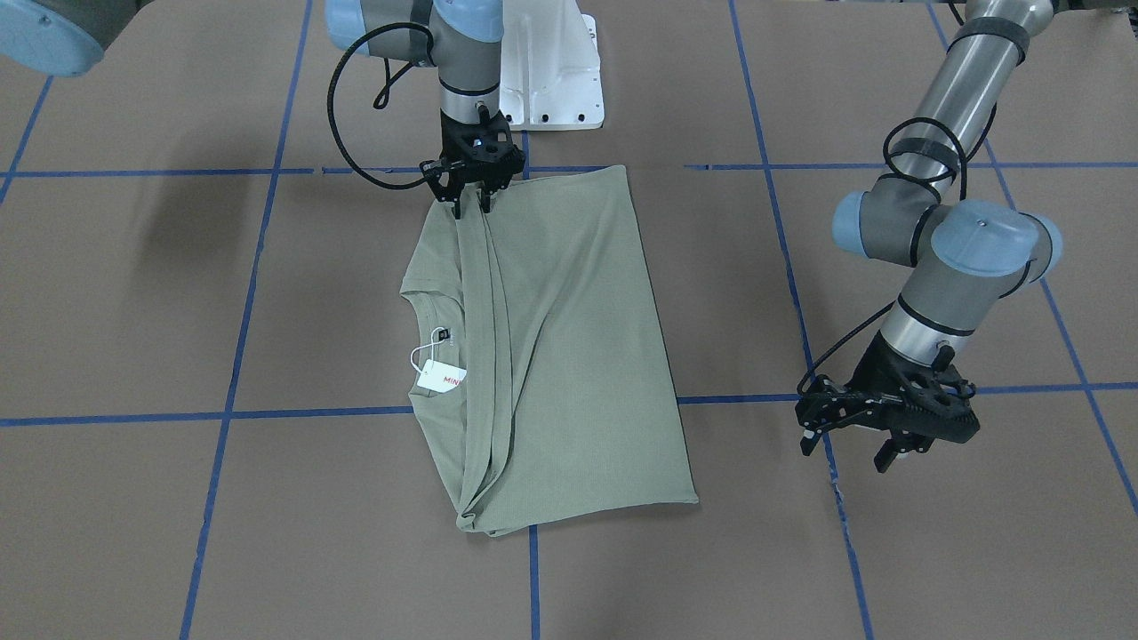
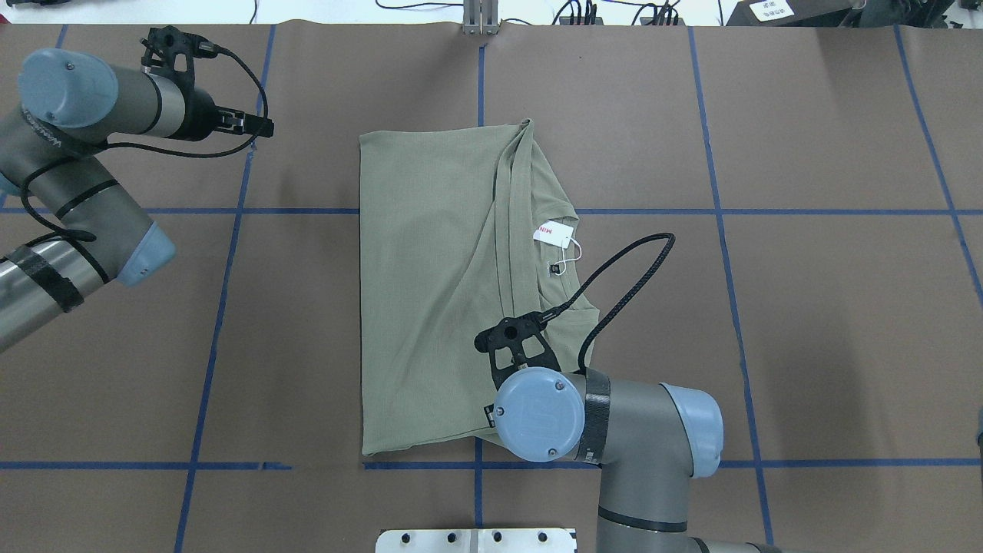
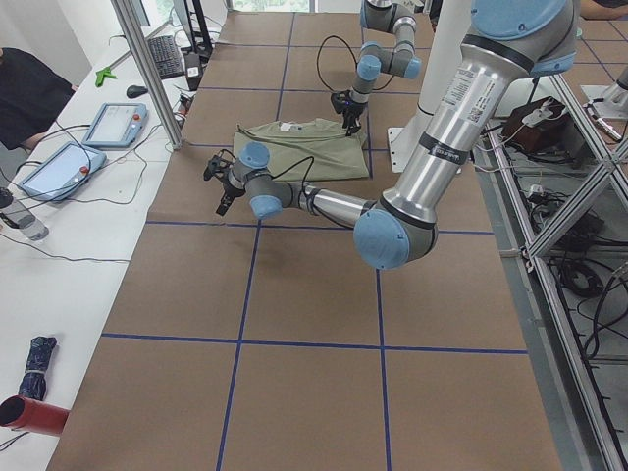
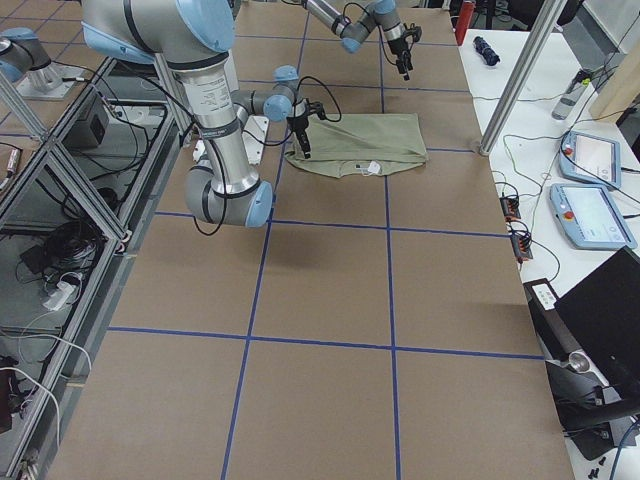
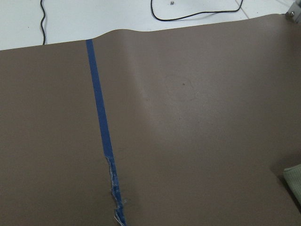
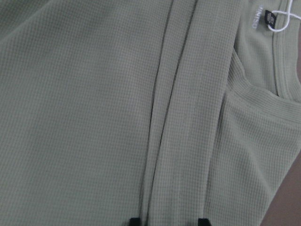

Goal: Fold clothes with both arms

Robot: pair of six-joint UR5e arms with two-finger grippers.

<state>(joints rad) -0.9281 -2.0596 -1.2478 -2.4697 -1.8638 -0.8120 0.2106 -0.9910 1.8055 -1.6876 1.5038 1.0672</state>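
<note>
The sage-green shirt (image 1: 569, 356) lies flat mid-table, folded into a rectangle (image 2: 430, 292), with its sleeves in a narrow strip along the collar side. Its white hang tag (image 1: 442, 376) and dark neck label (image 6: 270, 19) show at the neckline. At the shirt's edge nearest the robot, my right gripper (image 1: 471, 209) is closing on the sleeve strip. The right wrist view has that fold running between its fingertips (image 6: 135, 221). Well off to the side, my left gripper (image 1: 849, 452) hangs open above bare table, holding nothing. A shirt corner (image 5: 294, 181) shows in the left wrist view.
Blue tape lines (image 1: 533, 578) grid the brown table. The white pedestal base (image 1: 556, 71) stands just behind the right gripper. Beyond the far edge are a white desk with tablets (image 3: 113, 123), cables, a metal post (image 3: 147, 69) and a person's dark sleeve (image 3: 29, 98).
</note>
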